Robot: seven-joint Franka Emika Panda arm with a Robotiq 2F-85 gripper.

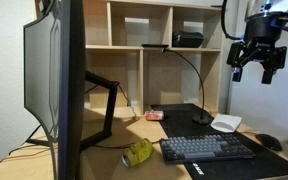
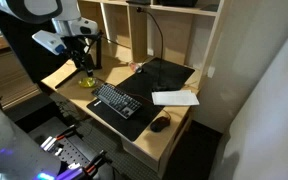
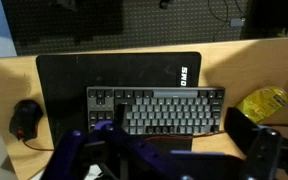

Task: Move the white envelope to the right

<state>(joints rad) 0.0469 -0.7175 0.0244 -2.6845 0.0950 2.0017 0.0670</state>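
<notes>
The hand (image 1: 254,68) hangs high above the bench (image 3: 12,78), its jaws spread wide and holding nothing. The wrist view looks straight down past them onto the keyboard (image 3: 156,108), with a crumpled yellow drink can (image 3: 262,103) at one end and the mouse (image 3: 26,118) at the other. The white envelope (image 2: 174,97) only partly appears at the bottom edge of that view. In both exterior views it lies flat at the far edge of the black mat (image 2: 169,72), beyond the keyboard's mouse end and near the lamp base (image 1: 201,119), well apart from the hand. The step in hand looks like the approach, so the hand should first travel across until the envelope sits centred under the wrist camera, then descend. A flat envelope offers little to pinch; I judge it best to come down at a free edge or press and slide it, keeping clear of the mouse and the lamp.
</notes>
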